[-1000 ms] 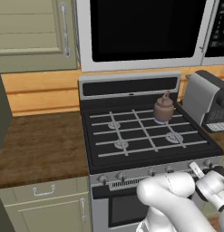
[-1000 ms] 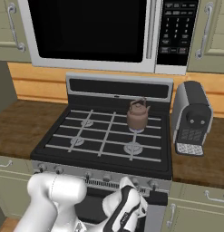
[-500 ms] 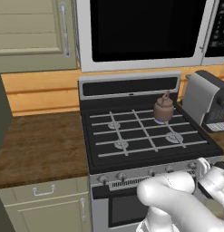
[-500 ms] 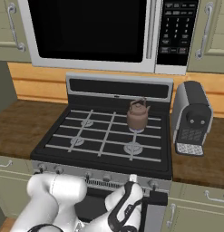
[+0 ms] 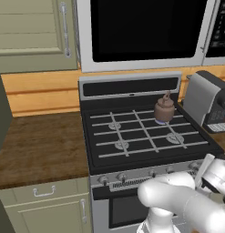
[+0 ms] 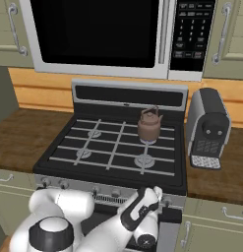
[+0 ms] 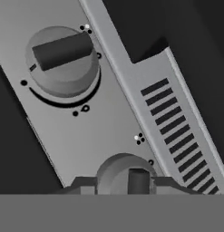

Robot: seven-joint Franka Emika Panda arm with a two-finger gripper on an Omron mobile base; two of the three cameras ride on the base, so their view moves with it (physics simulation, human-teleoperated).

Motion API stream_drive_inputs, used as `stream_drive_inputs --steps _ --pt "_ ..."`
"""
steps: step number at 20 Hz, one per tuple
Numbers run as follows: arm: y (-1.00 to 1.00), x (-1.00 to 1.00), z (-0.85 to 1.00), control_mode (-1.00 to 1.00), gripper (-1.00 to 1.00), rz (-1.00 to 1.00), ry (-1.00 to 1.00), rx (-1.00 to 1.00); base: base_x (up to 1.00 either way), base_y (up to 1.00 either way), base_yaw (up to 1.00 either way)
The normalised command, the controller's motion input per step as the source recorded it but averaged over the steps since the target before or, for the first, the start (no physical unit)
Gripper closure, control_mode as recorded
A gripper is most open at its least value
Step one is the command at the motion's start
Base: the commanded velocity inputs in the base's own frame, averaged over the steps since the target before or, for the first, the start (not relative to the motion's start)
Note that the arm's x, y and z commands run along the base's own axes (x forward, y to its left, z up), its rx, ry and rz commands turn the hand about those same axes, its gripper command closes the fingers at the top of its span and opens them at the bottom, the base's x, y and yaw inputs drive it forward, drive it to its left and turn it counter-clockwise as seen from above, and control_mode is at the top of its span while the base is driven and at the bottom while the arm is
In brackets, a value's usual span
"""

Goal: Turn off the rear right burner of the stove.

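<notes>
From the left base view I have the wide steel-grey stove [image 5: 145,136] with its black cooktop and wire grates square in front of me, a small brown kettle [image 5: 164,109] standing on the rear right burner [image 5: 162,119], of which I see little under the kettle. The right base view gives me what the left one shows too: a faint blue-violet glow at the kettle's foot, on that same small round grey burner disc [image 6: 148,141], and the dark hand with the gripper [image 6: 153,193] pressed up to the front panel near the right end of the knob row. It also shows the grey-and-black coffee machine [image 6: 208,129] on the wooden counter just right of the stove. The hand view brings me close to the steel control panel [image 7: 104,122]: one round grey knob with a dark bar handle [image 7: 63,56] sits at upper left, a second round grey knob [image 7: 129,174] at the bottom edge, beside a row of dark vent slots [image 7: 179,136]. I cannot tell whether the fingers are apart or closed on that lower knob.
</notes>
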Motion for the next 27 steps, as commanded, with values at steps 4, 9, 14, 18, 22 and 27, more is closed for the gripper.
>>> stream_drive_inputs --steps 4,9,14,18,22,27 --pt "0.0 0.0 0.11 -1.0 1.0 -0.22 0.16 0.67 0.0 0.0 0.0" --pt "0.0 0.0 0.16 -1.0 1.0 -0.23 0.15 0.69 0.0 0.0 0.0" --pt "-0.01 0.01 0.22 -1.0 1.0 -0.23 0.14 0.67 0.0 0.0 0.0" --pt "-0.08 0.14 0.33 -1.0 1.0 -0.23 0.14 0.61 0.0 0.0 0.0" --pt "-0.34 0.19 0.35 -1.0 1.0 -0.21 0.18 0.46 0.0 0.0 0.0" --pt "0.0 0.0 0.0 -1.0 1.0 0.0 0.0 0.0 0.0 0.0 0.0"
